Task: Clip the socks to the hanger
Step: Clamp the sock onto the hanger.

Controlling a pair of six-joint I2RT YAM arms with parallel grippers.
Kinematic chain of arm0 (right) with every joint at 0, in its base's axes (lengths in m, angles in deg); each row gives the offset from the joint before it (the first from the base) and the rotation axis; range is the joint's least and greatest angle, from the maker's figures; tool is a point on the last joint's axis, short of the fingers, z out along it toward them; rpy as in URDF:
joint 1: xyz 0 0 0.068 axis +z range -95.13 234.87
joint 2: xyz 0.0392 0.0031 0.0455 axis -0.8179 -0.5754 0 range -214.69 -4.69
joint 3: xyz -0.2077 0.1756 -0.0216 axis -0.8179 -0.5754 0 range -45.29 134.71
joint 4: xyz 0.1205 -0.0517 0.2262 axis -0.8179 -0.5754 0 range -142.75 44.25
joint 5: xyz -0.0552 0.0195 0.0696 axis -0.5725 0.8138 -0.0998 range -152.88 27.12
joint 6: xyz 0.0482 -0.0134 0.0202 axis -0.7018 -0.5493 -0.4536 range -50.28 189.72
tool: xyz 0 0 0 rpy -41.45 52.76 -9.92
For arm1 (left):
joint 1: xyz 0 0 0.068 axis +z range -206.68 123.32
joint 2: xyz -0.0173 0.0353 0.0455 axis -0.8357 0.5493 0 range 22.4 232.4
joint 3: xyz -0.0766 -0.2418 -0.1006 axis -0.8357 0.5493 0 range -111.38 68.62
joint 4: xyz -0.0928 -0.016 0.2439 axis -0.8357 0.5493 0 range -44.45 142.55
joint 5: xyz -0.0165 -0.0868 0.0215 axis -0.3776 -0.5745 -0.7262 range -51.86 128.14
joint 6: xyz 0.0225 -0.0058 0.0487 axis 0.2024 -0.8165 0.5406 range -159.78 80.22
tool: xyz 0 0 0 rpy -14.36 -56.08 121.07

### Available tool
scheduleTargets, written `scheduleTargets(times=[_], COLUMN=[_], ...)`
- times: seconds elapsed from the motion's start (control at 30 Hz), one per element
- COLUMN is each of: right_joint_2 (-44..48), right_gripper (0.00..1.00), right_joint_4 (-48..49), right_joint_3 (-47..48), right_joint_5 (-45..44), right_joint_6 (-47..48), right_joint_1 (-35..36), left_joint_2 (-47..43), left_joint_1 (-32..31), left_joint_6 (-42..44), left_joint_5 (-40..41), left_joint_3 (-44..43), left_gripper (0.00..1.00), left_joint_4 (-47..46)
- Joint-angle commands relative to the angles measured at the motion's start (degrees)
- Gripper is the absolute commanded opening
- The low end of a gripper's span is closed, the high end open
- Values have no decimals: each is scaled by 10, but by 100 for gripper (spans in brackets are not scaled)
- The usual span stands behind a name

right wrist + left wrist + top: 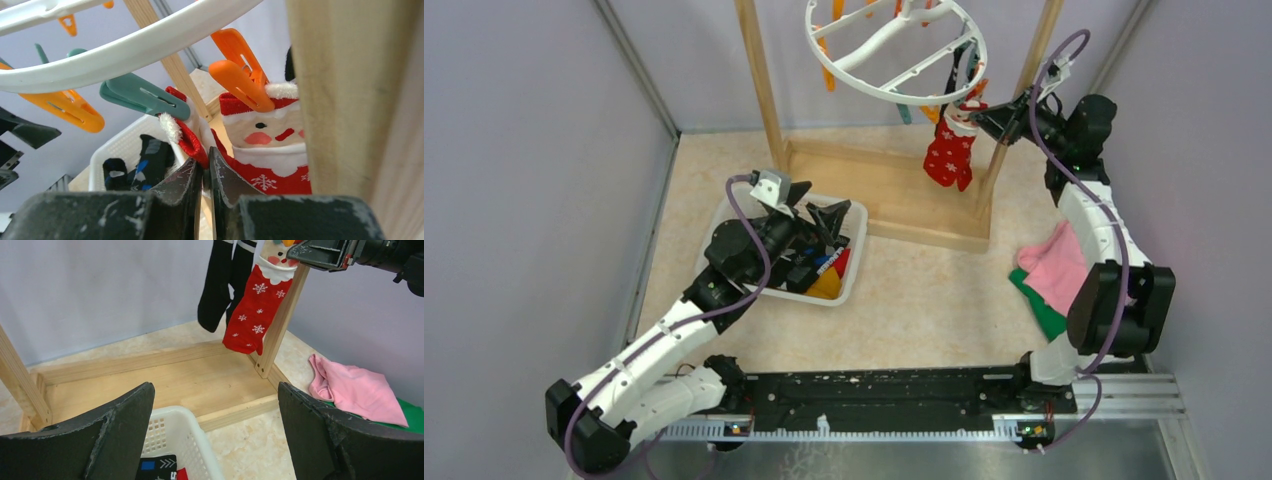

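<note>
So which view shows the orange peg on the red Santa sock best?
Right wrist: the orange peg is in plain view, biting the red Santa sock at its cuff. The top external view shows only a speck above the sock; in the left wrist view the peg is hardly visible.

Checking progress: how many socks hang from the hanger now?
4: two red Santa socks, one held by an orange peg and one by a teal peg, and two black socks just behind them. Others may be hidden.

White-and-black arms [664,330], purple cables, black pincers.
</note>
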Motion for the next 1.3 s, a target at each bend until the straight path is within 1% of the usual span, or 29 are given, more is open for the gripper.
scheduleTargets(times=[0.0,0.17,0.27,0.37,0.5,0.6,0.7,0.83,0.93,1.0,1.03,1.07,1.17,1.27], right_joint_2=[-1,4,11,23,45,68,94,138,185,221,239,261,330,403], right_gripper=[11,21,29,40,52,58,63,68,75,86,96,98,99,99], right_joint_4=[30,12,-10,-52,-124,-177,-210,-277,-310,-325,-332,-336,-335,-333], right_joint_3=[36,33,33,33,33,28,11,-4,-33,-63,-78,-100,-169,-236], right_joint_5=[32,14,7,-7,-22,-32,-48,-68,-72,-72,-74,-77,-80,-89], right_joint_6=[-31,-32,-22,6,46,77,98,155,207,242,261,276,305,306], right_joint_1=[-7,-17,-18,-19,-19,-20,-25,-27,-27,-27,-27,-27,-27,-27], left_joint_2=[9,10,11,12,13,15,22,41,53,60,64,68,78,89], left_joint_1=[2,2,2,2,5,11,25,50,70,83,93,102,118,122], left_joint_6=[-3,-4,-4,-3,-2,-8,-33,-81,-124,-164,-176,-187,-207,-211], left_joint_5=[-16,-17,-18,-18,-18,-22,-30,-87,-110,-91,-96,-105,-133,-130], left_joint_3=[-4,-5,-5,-6,-14,-26,-46,-79,-89,-90,-90,-91,-93,-97], left_gripper=[98,98,98,98,98,98,98,98,98,99,99,99,99,99], left_joint_4=[-30,-30,-31,-29,-12,16,62,135,189,228,245,258,288,321])
